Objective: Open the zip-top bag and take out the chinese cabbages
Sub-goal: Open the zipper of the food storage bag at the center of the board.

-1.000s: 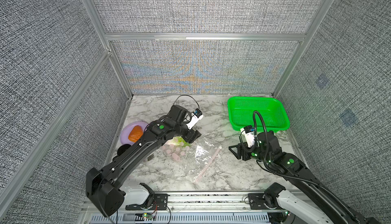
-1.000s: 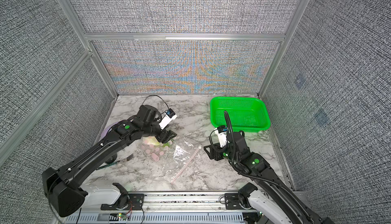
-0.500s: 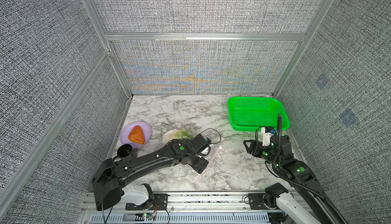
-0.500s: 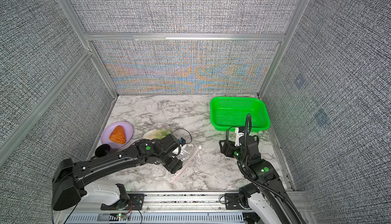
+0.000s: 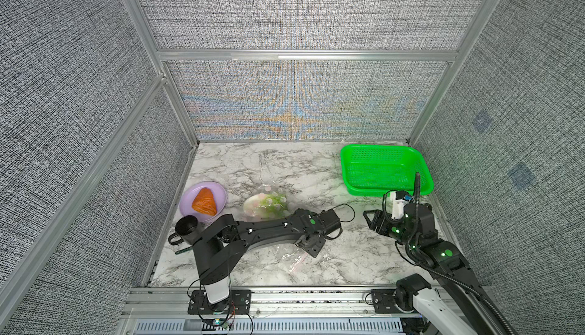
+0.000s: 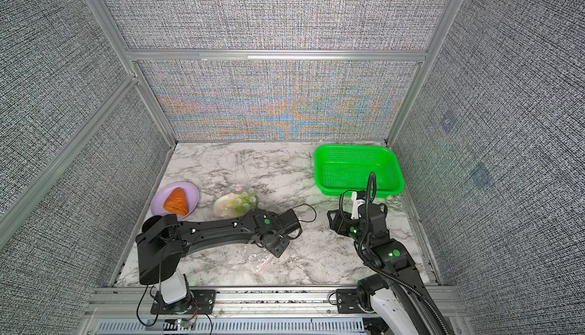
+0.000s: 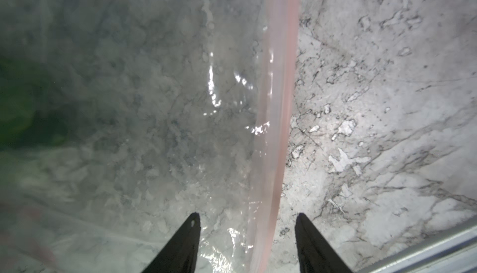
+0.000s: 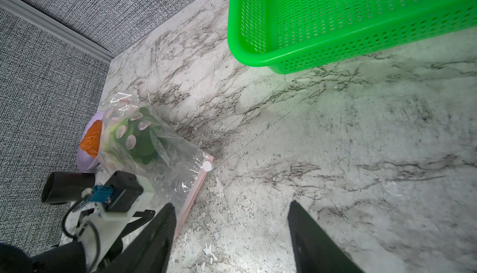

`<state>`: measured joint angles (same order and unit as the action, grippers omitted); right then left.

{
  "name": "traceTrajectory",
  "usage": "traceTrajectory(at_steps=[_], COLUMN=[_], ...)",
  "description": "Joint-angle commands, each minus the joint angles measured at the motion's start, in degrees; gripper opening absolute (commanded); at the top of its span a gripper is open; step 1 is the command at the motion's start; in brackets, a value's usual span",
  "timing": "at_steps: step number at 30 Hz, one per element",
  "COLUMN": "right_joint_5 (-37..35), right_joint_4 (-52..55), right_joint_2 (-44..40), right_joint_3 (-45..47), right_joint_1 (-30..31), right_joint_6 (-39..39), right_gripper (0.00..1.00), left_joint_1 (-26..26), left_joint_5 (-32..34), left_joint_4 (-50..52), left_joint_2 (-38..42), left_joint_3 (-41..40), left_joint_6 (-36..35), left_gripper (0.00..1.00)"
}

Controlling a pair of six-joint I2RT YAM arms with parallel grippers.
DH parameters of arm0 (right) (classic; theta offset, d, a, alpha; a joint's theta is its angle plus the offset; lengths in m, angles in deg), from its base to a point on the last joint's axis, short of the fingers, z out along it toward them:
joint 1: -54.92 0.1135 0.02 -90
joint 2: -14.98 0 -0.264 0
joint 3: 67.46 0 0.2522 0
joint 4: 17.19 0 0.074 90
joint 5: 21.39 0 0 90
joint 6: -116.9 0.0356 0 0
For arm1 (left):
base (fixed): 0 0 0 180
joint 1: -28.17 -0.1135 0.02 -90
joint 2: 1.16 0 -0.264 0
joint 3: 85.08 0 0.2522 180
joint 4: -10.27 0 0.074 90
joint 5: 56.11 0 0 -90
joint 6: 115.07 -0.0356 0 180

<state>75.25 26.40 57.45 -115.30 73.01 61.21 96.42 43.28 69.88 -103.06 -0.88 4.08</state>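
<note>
**Status: task incomplete.** The chinese cabbage (image 5: 267,205) was still inside the zip-top bag (image 8: 165,153). The bag lay flat on the table (image 5: 285,165), left of centre, with the cabbage at its far end. The pink zip strip (image 7: 276,104) was at the end nearer the robot's base. A white slider (image 8: 207,166) sat at one end of the strip. Whether the seal had been parted anywhere could not be established; no gaping mouth was seen.

**Left end effector** (image 7: 247,218): fingers spread, low over the bag, one on either side of the zip strip, pinching nothing.

**Right end effector** (image 8: 229,206): fingers spread and empty, over bare table, apart from the bag.

**Outstanding, in my judgement:** secure the strip or slider, open the seal, and extract the cabbage.

**Surroundings:**
- A purple plate (image 5: 218,191) carrying an orange wedge (image 5: 205,202) sat just beside the bag's closed end.
- A black cup (image 5: 186,227) stood near the plate.
- A green basket (image 5: 343,165) stood at the far right, well apart.
- The left arm (image 5: 269,232) lay across the bag in both top views, hiding its middle.

Plate and cup crowded that side and could be struck if the bag were dragged.
</note>
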Motion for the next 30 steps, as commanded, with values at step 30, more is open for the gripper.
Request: traceTrajectory(at_steps=[30], right_joint_5=[-0.1], right_joint_4=[-3.2], right_joint_2=[-0.8], right_joint_3=[1.6], right_joint_1=[-0.9], right_joint_6=[-1.9], right_gripper=[0.71], left_joint_1=[3.6], left_joint_5=[6.5], left_joint_4=[9.5], left_joint_2=[-9.5], left_joint_3=[7.8], left_joint_6=[3.6], left_gripper=[0.55])
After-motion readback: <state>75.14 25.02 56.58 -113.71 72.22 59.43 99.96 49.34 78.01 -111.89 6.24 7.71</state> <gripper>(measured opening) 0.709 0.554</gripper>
